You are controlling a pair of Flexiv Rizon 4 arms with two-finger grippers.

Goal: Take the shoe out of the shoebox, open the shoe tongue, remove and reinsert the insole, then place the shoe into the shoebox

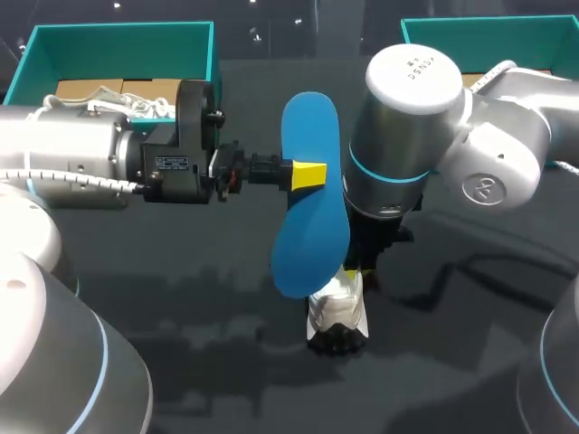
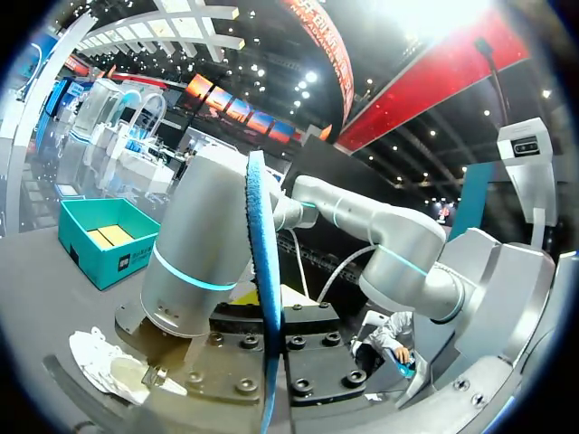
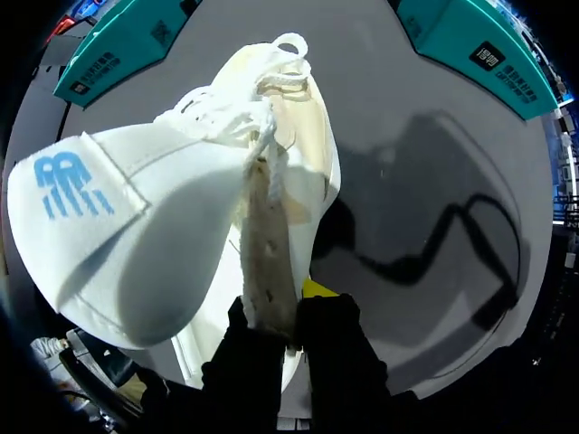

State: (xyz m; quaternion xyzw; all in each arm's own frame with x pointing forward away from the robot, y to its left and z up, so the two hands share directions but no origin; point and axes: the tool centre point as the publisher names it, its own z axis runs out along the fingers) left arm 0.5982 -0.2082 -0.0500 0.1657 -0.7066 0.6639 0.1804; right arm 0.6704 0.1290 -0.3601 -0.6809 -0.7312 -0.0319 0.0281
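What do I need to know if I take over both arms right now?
Left gripper: shut on the blue insole, held up in the air over the table's middle.
Right gripper: shut on the white shoe, which stands on the table, outside both boxes.
Done: shoe out of the box, insole out of the shoe.
Left: put the insole back in, then set the shoe into a teal shoebox.
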